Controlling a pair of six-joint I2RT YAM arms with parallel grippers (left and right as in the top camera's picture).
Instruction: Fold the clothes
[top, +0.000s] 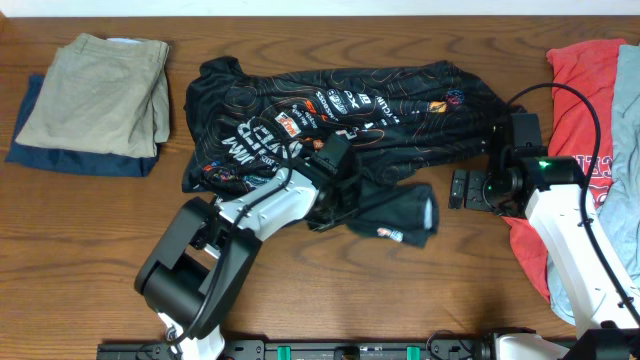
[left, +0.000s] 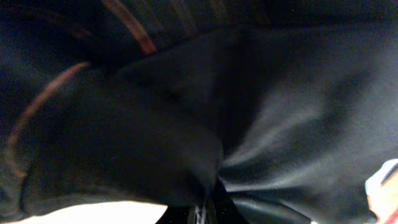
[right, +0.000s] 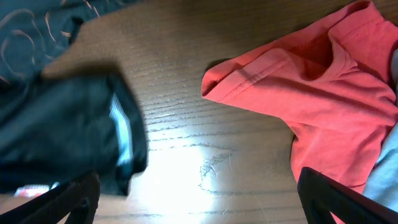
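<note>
A: Status, quick?

B: Early. The black jersey (top: 340, 110) is crumpled across the middle of the table (top: 400, 300), toward the far edge, with one flap hanging toward the near edge. No clean fold on it that I can see.

A: Hands?

B: The left gripper (top: 335, 150) is clamped on jersey cloth near the garment's middle. Its wrist view is all black fabric bunching into the pinch. The right gripper (top: 462, 188) has its jaws wide apart and holds nothing, over bare wood just beside the jersey's right end.

A: Anything finished?

B: A khaki garment (top: 95, 95) sits folded on a navy garment (top: 60, 158) at the far left corner. The red T-shirt (top: 590, 70) and a pale blue garment (top: 628, 120) are heaped at the right edge.

A: What's left?

B: I'd say the whole jersey fold, then probably that heap.
</note>
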